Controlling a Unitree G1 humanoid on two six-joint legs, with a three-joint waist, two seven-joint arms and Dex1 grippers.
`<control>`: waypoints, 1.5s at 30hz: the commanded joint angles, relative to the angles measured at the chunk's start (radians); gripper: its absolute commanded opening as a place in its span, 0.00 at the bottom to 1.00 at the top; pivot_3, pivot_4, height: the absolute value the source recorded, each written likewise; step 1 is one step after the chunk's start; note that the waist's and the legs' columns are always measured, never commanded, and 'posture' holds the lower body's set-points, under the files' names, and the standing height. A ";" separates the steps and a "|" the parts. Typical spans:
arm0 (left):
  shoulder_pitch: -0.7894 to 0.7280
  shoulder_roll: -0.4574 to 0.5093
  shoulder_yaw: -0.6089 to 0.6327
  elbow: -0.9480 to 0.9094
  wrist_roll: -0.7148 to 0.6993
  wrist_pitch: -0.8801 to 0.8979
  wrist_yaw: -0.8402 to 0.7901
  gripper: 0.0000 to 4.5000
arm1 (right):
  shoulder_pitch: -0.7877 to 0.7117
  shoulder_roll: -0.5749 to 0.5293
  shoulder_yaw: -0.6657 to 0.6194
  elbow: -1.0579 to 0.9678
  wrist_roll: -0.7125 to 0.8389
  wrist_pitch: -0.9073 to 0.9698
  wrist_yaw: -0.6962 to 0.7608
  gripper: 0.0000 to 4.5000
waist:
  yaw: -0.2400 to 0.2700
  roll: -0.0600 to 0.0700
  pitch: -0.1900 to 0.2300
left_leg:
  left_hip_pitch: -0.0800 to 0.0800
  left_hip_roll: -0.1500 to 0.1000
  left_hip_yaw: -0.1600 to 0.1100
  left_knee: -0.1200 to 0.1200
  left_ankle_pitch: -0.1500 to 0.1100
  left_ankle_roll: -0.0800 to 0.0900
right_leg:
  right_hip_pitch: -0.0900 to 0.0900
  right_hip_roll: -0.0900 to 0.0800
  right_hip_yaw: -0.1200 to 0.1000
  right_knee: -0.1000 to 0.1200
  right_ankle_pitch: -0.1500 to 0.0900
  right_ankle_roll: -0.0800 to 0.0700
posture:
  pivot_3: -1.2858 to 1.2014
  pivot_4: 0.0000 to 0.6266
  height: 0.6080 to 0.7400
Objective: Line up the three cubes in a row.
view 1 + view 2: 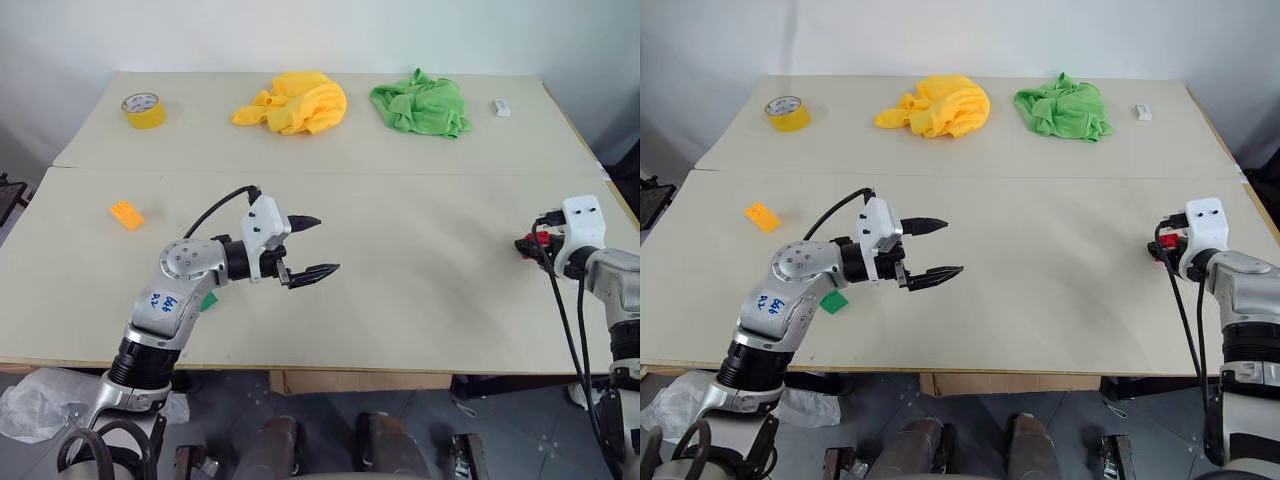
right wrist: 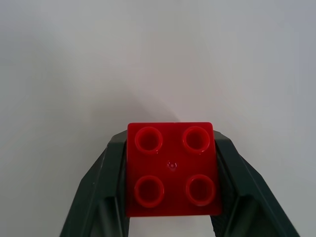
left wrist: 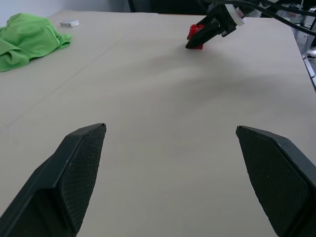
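The right gripper (image 2: 170,197) has its jaws clenched on the small red plastic studded cube (image 2: 171,169), at the right of the pale tabletop (image 1: 420,300). The left gripper (image 1: 312,246) hangs with jaws spread wide, holding nothing.

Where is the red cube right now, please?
The red cube sits between the right claw's fingers at the table's right edge, far from the orange cube.

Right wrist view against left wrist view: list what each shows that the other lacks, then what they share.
Right wrist view alone: the four studs on top of the red cube, with a finger pressed against each side.
Left wrist view alone: the open left gripper, the green cloth, and a small white block.
Shared: the right gripper shut on the red cube, and the pale table.
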 commanded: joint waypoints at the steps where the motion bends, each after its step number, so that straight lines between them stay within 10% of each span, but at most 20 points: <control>1: 0.011 0.023 0.043 -0.049 -0.008 0.004 0.011 1.00 | -0.043 -0.016 0.027 -0.114 0.017 -0.009 0.109 0.34 | 0.000 0.000 0.000 | 0.000 0.000 0.000 0.000 0.000 0.000 | 0.000 0.000 0.000 0.000 0.000 0.000 | 0.52 0.24 1.00; 10: 0.025 0.046 0.064 -0.070 -0.027 0.034 0.003 1.00 | -0.228 0.064 0.398 -0.317 0.014 -0.148 0.716 0.34 | -0.025 0.000 0.000 | 0.000 0.001 0.000 -0.001 0.000 -0.001 | -0.001 0.001 0.000 0.000 0.000 0.000 | 0.52 0.24 1.00; 27: 0.063 0.082 0.098 -0.115 -0.043 0.084 0.009 1.00 | -0.359 0.165 0.502 0.178 -0.219 -0.539 0.808 0.34 | -0.022 0.000 0.000 | -0.008 -0.002 -0.011 0.002 0.000 -0.001 | -0.003 -0.001 -0.009 0.000 0.001 0.000 | 0.52 0.24 1.00; 43: 0.054 0.095 0.100 -0.099 -0.039 0.082 0.002 1.00 | -0.196 0.174 0.443 -0.055 -0.190 -0.498 0.787 0.34 | -0.023 0.000 0.000 | -0.008 -0.001 -0.011 0.002 0.000 -0.002 | -0.003 -0.001 -0.009 0.000 0.001 0.000 | 0.52 0.24 1.00; 45: 0.054 0.100 0.102 -0.097 -0.039 0.082 0.000 1.00 | -0.196 0.181 0.435 -0.055 -0.185 -0.485 0.774 0.51 | -0.023 0.000 0.000 | -0.008 -0.001 -0.011 0.002 0.000 -0.002 | -0.003 -0.001 -0.009 0.000 0.001 0.000 | 0.52 0.24 1.00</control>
